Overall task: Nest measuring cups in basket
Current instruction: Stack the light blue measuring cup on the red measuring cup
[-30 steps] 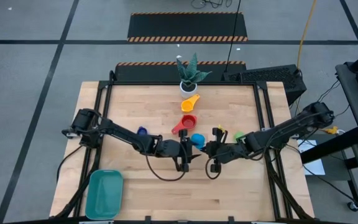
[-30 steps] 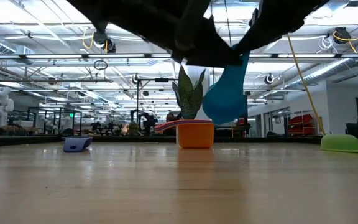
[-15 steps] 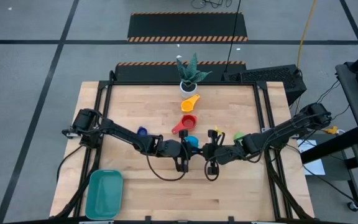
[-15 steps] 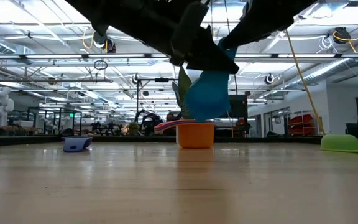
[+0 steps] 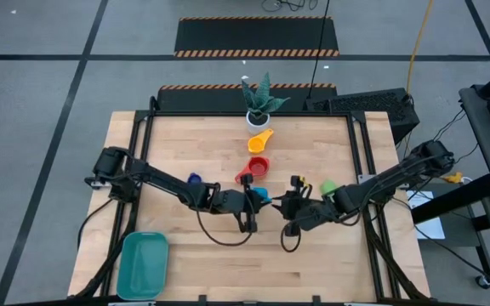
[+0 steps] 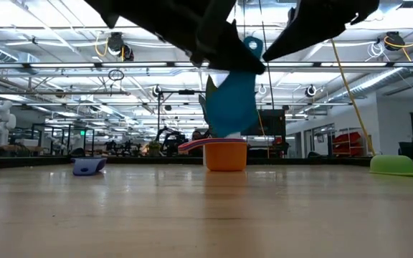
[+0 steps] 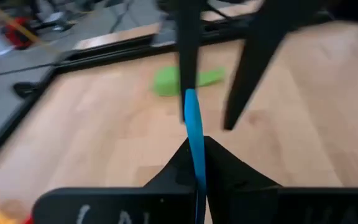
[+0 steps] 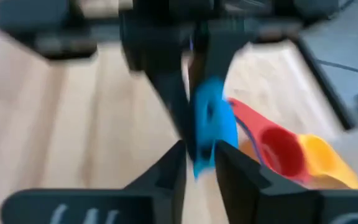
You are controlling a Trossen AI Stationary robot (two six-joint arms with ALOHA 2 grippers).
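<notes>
Listener: Cup position first, please. Where is the light blue cup [image 5: 260, 195]?

Robot: It hangs in the air above the middle of the table [image 5: 313, 263], between my two arms. My left gripper [image 5: 251, 206] is clamped on its flat handle. In the left wrist view the handle shows edge-on, a thin blue strip pinched between my fingers.

Listener: And your right gripper [image 5: 287, 206]?

Robot: It sits just beside the cup and faces the left one. Its fingers are spread apart and grip nothing, though one lies close against the handle.

Listener: Why hold the cup by the handle?

Robot: My guess is that this leaves the bowl free, so it can drop into a larger cup or take a smaller one.

Listener: Where is the basket [image 5: 141, 263]?

Robot: It lies at the table's near left corner, well apart from the cup, and I see no cups in it. That is my left arm's side, so it makes sense for the left gripper to carry. The red cup [image 5: 257, 167], yellow cup [image 5: 262, 138], navy cup [image 5: 194, 179] and green cup [image 5: 327, 186] rest on the table.
</notes>
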